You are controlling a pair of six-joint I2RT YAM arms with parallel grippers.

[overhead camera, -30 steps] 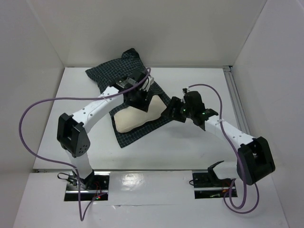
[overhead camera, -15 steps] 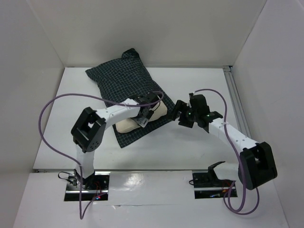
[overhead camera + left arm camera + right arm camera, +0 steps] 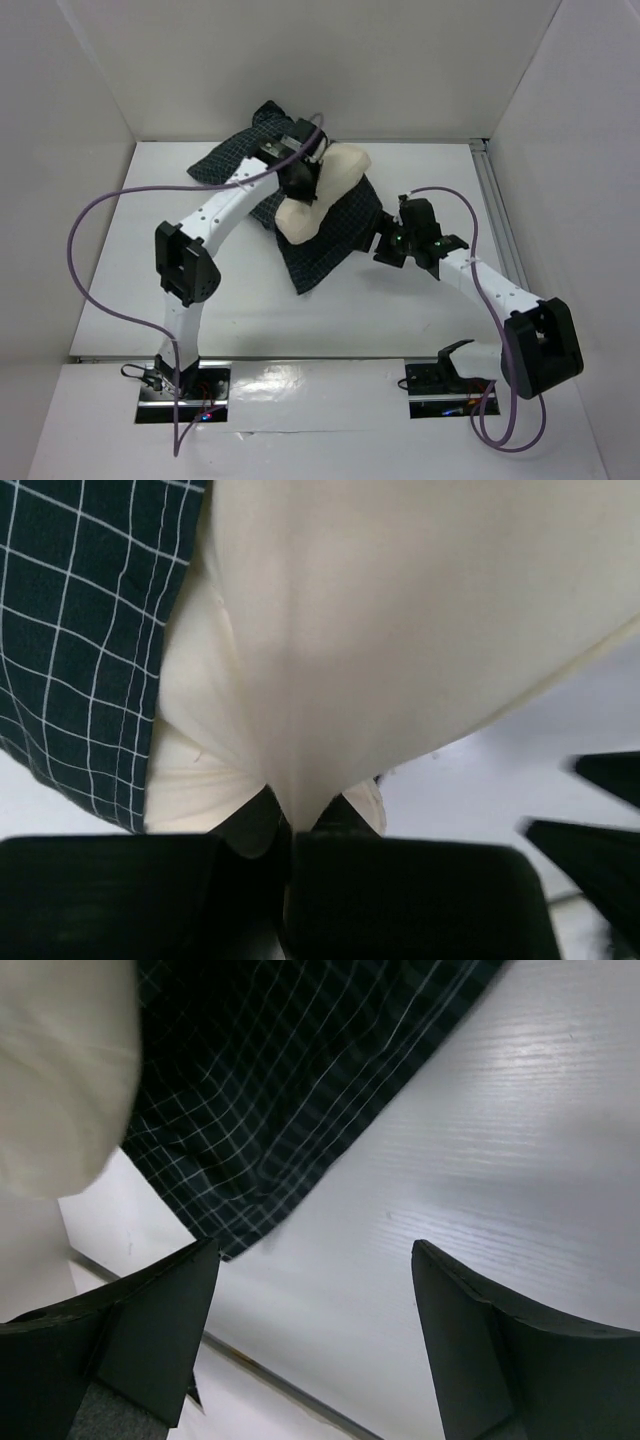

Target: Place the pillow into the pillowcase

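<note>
Here the left tool (image 3: pixel 295 825) clenches a fold of the pillow (image 3: pixel 400 630), the right tool (image 3: pixel 315 1330) gaping near the pillowcase (image 3: pixel 300 1090)

From high up, we look down on the whole table (image 3: pixel 430 300). Our left wrist camera sits very close to the pillow (image 3: pixel 400 630), and our right wrist camera looks from low over the table at the edge of the pillowcase (image 3: pixel 300 1090). All three views share the pillow and pillowcase.

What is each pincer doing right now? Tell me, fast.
Left pincer: closed, pinching a fold of the pillow.
Right pincer: open, holding nothing, beside the pillowcase.
</note>
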